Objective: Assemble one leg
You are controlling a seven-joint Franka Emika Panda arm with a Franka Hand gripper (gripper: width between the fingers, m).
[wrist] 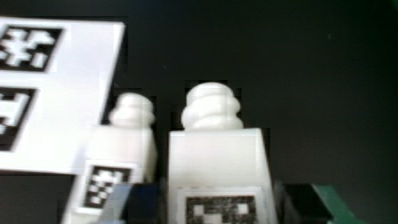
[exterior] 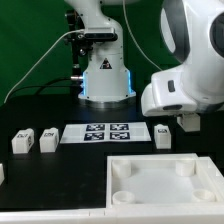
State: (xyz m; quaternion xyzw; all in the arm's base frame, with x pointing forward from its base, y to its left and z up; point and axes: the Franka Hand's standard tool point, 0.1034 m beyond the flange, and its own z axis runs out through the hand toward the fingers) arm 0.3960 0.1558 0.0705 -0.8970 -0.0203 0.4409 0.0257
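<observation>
In the wrist view a white leg (wrist: 217, 160) with a rounded knob end and a black-and-white marker on its face sits between my gripper's (wrist: 217, 206) dark fingers (wrist: 153, 200), which press on both its sides. A second, like leg (wrist: 118, 150) stands close beside it and looks smaller. In the exterior view my gripper (exterior: 187, 123) is low over the table at the exterior view's right, next to a leg (exterior: 163, 134); the gripped leg shows as a white block just under the gripper. Two more legs (exterior: 21, 142) (exterior: 48, 140) stand at the exterior view's left.
The marker board (exterior: 105, 133) lies on the black table between the legs; it also shows in the wrist view (wrist: 45, 70). A large white square tray (exterior: 165, 180) with round corner sockets lies in front. The arm's base (exterior: 104, 75) stands behind.
</observation>
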